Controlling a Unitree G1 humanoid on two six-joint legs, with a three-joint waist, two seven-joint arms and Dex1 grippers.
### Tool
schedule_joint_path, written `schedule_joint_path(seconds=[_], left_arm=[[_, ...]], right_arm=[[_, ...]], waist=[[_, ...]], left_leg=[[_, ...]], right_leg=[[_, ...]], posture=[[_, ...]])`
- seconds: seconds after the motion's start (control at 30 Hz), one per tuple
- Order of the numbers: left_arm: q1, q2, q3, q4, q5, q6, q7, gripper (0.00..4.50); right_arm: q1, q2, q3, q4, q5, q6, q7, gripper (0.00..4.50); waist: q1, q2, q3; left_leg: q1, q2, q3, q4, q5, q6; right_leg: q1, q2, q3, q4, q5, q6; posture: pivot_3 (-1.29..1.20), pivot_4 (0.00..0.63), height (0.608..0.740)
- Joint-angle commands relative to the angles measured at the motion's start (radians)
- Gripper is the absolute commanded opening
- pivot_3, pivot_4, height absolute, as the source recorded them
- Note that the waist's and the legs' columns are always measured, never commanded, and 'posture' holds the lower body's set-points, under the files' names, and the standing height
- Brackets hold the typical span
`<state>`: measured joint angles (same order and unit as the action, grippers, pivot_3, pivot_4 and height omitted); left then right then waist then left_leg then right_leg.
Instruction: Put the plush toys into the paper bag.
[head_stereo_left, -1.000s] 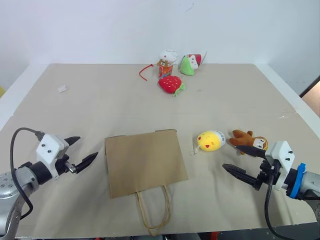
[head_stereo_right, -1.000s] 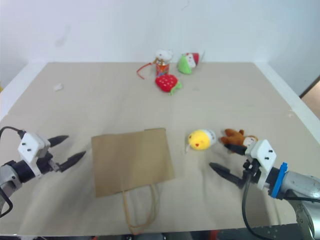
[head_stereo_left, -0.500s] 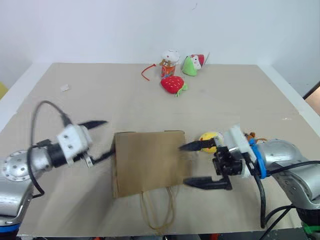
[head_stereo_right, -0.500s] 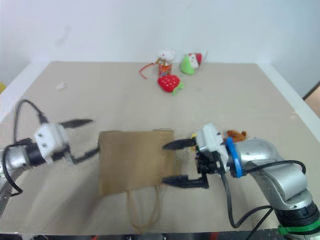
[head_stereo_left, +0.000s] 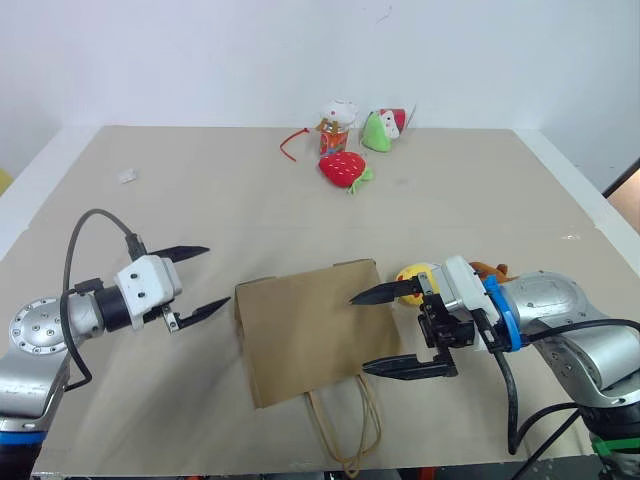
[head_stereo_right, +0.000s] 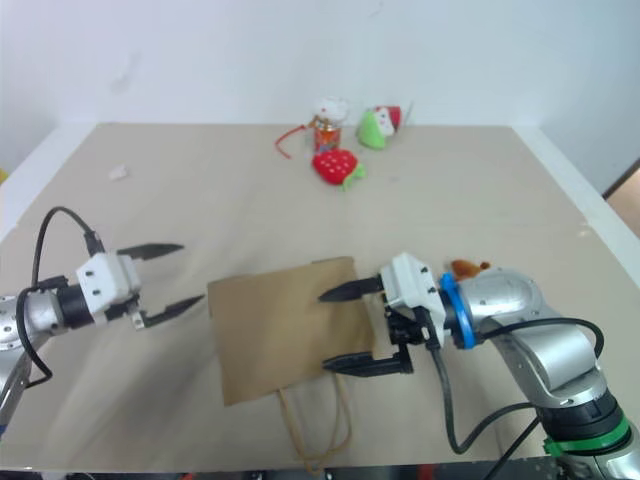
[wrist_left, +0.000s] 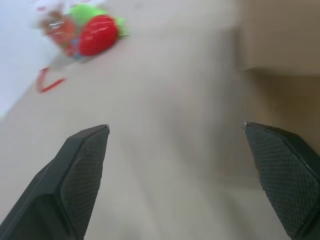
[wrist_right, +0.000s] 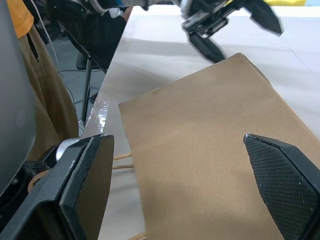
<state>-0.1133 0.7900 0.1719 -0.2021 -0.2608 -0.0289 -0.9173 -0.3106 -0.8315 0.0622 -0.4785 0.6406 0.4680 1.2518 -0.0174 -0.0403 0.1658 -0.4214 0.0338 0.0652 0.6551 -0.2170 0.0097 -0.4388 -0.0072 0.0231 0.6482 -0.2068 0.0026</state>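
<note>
Left eye view: paper bag (head_stereo_left: 315, 328) flat, brown, cord handles.

A: What covers the tabletop (head_stereo_left: 200, 200)?

B: A tan, cardboard-like sheet, with a white edge showing at both sides.

A: And lying on it?

B: The paper bag (head_stereo_left: 315, 327) lies flat near the front edge, its cord handles (head_stereo_left: 345, 430) pointing toward the front. Just beside its right side sits the yellow chick (head_stereo_left: 412, 279), and right of that a bit of the brown animal (head_stereo_left: 488, 268) shows.

A: Farther back?

B: A red strawberry plush (head_stereo_left: 342, 168), then a white plush figure (head_stereo_left: 337, 114) and a green one (head_stereo_left: 378, 129) close together, with a red cord (head_stereo_left: 291, 143) next to them. A small white scrap (head_stereo_left: 126, 176) lies well apart on the left.
</note>
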Motion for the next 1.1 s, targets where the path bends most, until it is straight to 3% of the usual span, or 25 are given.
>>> schedule_joint_path(seconds=[0.03, 0.2, 0.3, 0.5, 0.67, 0.83, 1.1], left_arm=[[-0.089, -0.028, -0.018, 0.066, 0.023, -0.053, 0.023, 4.44], [-0.185, -0.066, -0.054, 0.14, 0.037, -0.07, 0.028, 4.44], [-0.152, -0.03, -0.025, 0.109, -0.016, -0.056, -0.037, 4.44], [-0.015, 0.099, 0.108, -0.049, -0.272, 0.273, -0.123, 4.44], [0.097, 0.151, 0.165, -0.13, -0.35, 0.391, -0.166, 4.44], [0.108, 0.098, 0.07, -0.207, -0.347, 0.432, -0.133, 4.44], [0.019, -0.007, -0.022, -0.122, -0.315, 0.432, -0.087, 4.44]], right_arm=[[0.001, 0.011, -0.004, -0.007, -0.017, -0.026, -0.013, 4.5], [0.018, 0.014, -0.011, -0.007, -0.033, -0.033, -0.035, 4.5], [0.044, 0.005, -0.022, -0.012, -0.037, -0.043, -0.033, 4.5], [0.071, 0.0, -0.033, -0.008, -0.048, -0.062, -0.04, 4.5], [0.085, -0.001, -0.036, -0.005, -0.054, -0.072, -0.048, 4.5], [0.092, -0.003, -0.033, -0.002, -0.066, -0.081, -0.048, 4.5], [0.12, -0.016, -0.048, -0.014, -0.078, -0.092, -0.06, 4.5]], waist=[[0.0, 0.0, 0.0], [0.001, 0.0, 0.0], [-0.005, 0.0, 0.0], [-0.005, -0.001, 0.0], [-0.004, 0.0, 0.0], [0.0, 0.0, 0.0], [0.0, -0.001, 0.0]], left_leg=[[0.0, 0.0, 0.0, 0.0, 0.0, 0.0], [-0.001, -0.002, 0.001, 0.0, 0.0, 0.0], [-0.001, -0.002, 0.002, 0.0, 0.0, 0.0], [0.0, 0.002, 0.0, 0.0, 0.0, 0.0], [0.003, 0.003, 0.0, 0.0, 0.001, -0.002], [0.004, 0.002, 0.001, 0.0, 0.001, -0.002], [0.004, 0.002, 0.001, 0.0, 0.001, -0.002]], right_leg=[[0.0, 0.0, 0.0, 0.0, 0.0, 0.0], [0.0, 0.0, 0.0, 0.0, 0.002, 0.004], [0.0, -0.001, 0.001, 0.0, 0.002, 0.004], [-0.001, 0.0, -0.001, 0.002, 0.001, 0.002], [0.001, 0.0, -0.003, 0.003, -0.001, -0.003], [0.001, -0.002, -0.003, 0.002, -0.001, -0.003], [0.001, 0.001, -0.003, 0.003, -0.001, -0.003]], posture=[[0.0, 0.15, 0.74], [0.0, 0.15, 0.74], [0.0, 0.15, 0.74], [0.0, 0.15, 0.74], [0.0, 0.15, 0.74], [0.0, 0.15, 0.74], [0.0, 0.15, 0.74]])
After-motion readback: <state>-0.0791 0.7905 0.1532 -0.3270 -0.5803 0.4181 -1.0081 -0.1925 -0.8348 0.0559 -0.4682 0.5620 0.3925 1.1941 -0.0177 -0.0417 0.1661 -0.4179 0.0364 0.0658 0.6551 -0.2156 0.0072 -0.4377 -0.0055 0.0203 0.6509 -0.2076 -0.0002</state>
